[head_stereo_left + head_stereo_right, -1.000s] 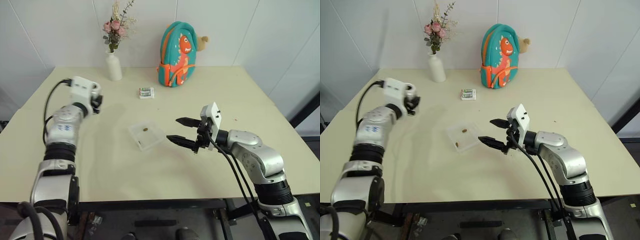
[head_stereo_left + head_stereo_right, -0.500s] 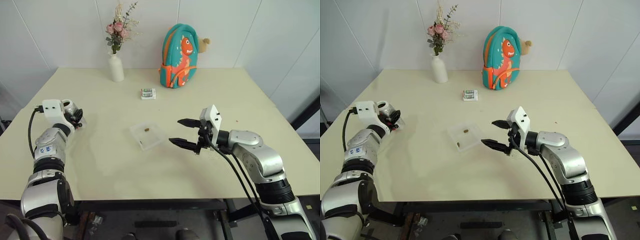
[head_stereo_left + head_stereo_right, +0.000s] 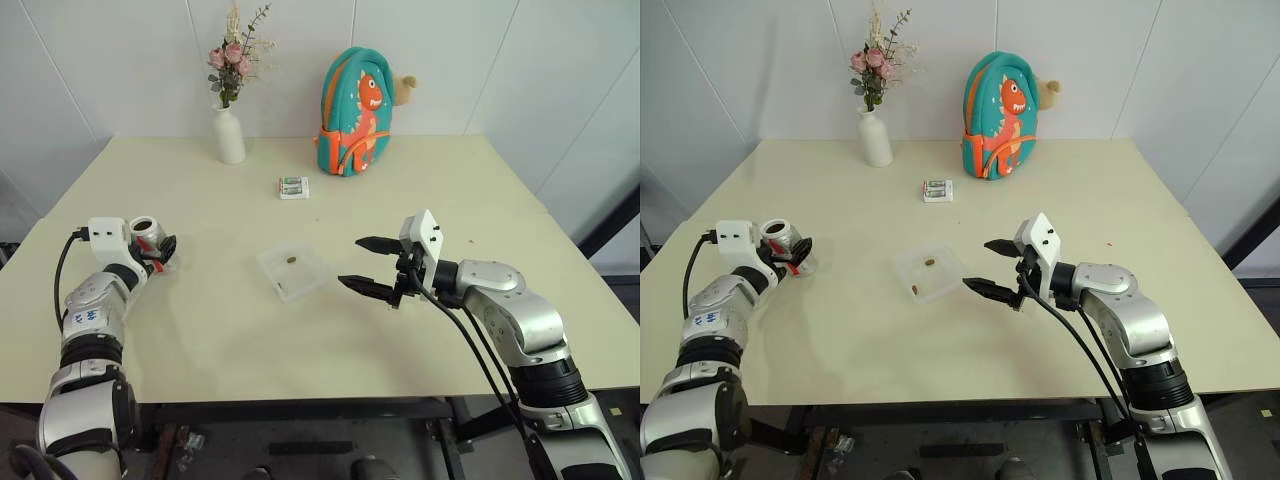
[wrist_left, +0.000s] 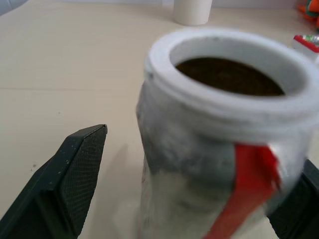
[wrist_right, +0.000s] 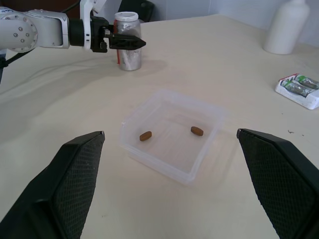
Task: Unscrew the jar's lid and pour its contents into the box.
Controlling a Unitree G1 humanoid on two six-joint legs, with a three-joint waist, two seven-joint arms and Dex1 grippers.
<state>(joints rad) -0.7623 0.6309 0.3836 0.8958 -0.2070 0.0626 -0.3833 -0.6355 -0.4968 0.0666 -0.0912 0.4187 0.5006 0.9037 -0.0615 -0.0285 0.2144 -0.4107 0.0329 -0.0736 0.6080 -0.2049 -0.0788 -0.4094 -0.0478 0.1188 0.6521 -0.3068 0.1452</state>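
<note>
Since the jar (image 3: 145,232) stands upright at the far left of the tabletop (image 3: 420,170) with its round mouth uncovered, it can be taken straight from the side. The left jaws sit level around it. In the left wrist view one black finger (image 4: 75,174) stands clear of the wall with a gap of bare tabletop between, so the jaws look parted and not clamped. A red strip runs down the jar's side. The inside shows dark, and I cannot tell whether anything is left in it.

The jar looks rigid, small and light, with a smooth wall that would probably slip under a weak pinch. The best hold is likely across the body, below the thicker rim. It would tip easily if nudged near the top.

Near the middle lies the box (image 5: 164,169), a shallow clear tray, well apart from the jar. Two brown bits (image 5: 145,135) rest on its floor. It is probably thin, light and quick to slide if pushed.

Just to the right of the box, apart from it, the right jaws hover wide and hold nothing.
</note>
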